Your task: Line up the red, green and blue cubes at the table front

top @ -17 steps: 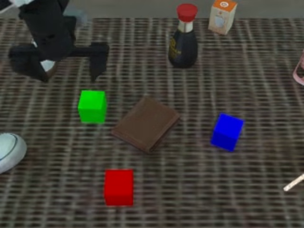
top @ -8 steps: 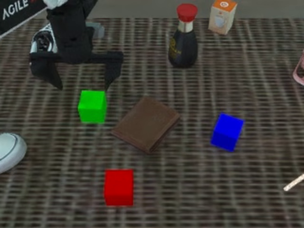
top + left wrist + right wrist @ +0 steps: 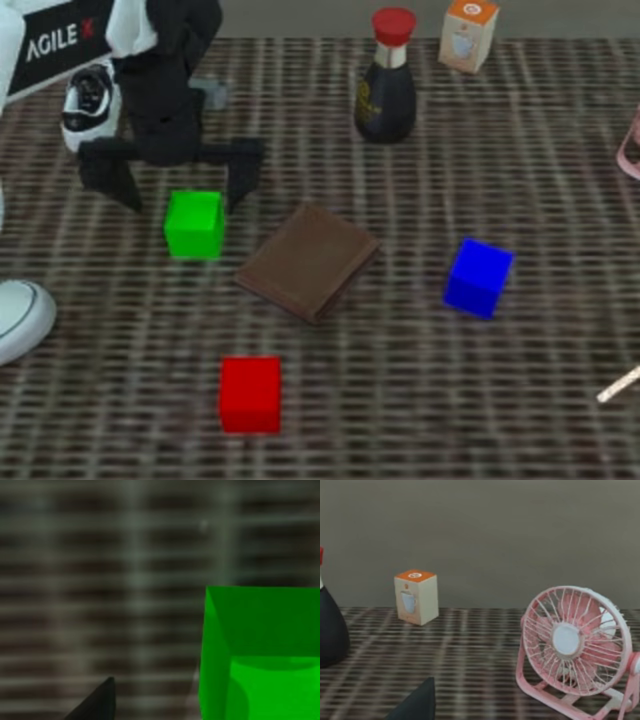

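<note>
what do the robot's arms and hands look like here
The left arm is white and black, with a black panel reading AGILE X in white. Its hand is matte black, with two blunt, wedge-shaped fingers on a crossbar. Of the right hand only a dark fingertip shows.

Three cubes lying spread around a square pad on the table [image 3: 560, 180].
The pad [image 3: 308, 261] is sitting mid-frame, with the green cube [image 3: 194, 224] lying left of it under the left gripper [image 3: 172, 175], the blue cube [image 3: 479, 277] right of it, the red cube [image 3: 250, 394] at lower centre-left; bottle [image 3: 386, 85] and carton [image 3: 468, 35] are standing along the top edge.
</note>
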Robot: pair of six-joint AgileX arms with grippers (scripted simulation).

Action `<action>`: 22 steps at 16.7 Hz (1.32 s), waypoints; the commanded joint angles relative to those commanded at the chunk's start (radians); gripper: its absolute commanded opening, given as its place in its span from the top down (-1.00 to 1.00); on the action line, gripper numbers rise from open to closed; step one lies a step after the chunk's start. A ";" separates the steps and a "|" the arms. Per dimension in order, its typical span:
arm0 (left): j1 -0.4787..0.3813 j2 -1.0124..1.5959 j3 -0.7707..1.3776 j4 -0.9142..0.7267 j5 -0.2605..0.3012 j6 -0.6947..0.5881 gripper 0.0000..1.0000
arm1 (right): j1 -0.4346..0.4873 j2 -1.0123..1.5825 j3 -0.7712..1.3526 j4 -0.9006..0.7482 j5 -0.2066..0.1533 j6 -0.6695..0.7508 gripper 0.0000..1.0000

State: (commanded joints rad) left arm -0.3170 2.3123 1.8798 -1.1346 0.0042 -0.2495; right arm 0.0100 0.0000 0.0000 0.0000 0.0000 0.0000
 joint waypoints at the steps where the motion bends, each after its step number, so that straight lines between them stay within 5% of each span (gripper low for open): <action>1: 0.000 0.009 -0.030 0.042 0.000 0.000 -1.00 | 0.000 0.000 0.000 0.000 0.000 0.000 -1.00; 8: -0.001 0.031 -0.092 0.120 0.000 -0.001 -1.00 | 0.000 0.000 0.000 0.000 0.000 0.000 -1.00; 21: -0.001 0.031 -0.092 0.120 0.000 -0.001 0.96 | 0.000 0.000 0.000 0.000 0.000 0.000 -1.00; 22: -0.001 0.031 -0.092 0.120 0.000 -0.001 1.00 | 0.000 0.000 0.000 0.000 0.000 0.000 -1.00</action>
State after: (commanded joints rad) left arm -0.3182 2.3435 1.7877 -1.0149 0.0045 -0.2502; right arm 0.0100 0.0000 0.0000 0.0000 0.0000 0.0000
